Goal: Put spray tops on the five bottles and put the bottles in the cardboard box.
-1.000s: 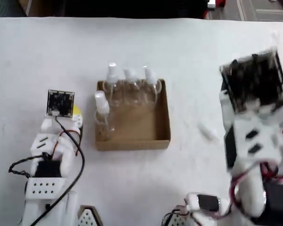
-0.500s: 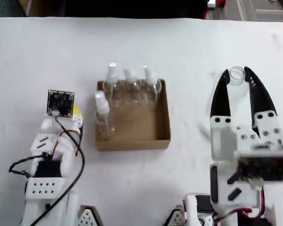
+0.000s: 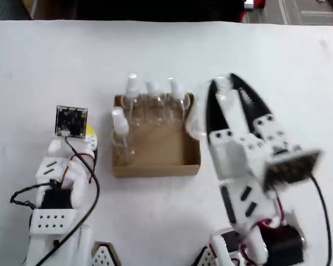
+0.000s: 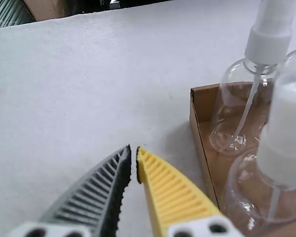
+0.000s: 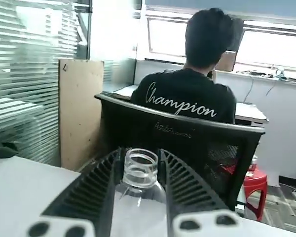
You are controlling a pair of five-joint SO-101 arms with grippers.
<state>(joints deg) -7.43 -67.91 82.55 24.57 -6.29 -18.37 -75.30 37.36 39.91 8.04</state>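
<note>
The cardboard box sits mid-table and holds several clear bottles with white spray tops: three along its far wall and one by its left wall. My right gripper hovers just right of the box's far right corner, shut on the neck of a clear bottle that has no top. That bottle's open mouth stands between the black fingers. My left gripper is shut on nothing, low over the table left of the box wall, near two capped bottles.
Bare white table stretches around the box on the left, far and right sides. The left arm's body stands near the front left edge, and the right arm's base at the front right.
My right arm swung from the table's right side leftward with the open bottle in its grip, ending beside the box. The left arm stayed still.
</note>
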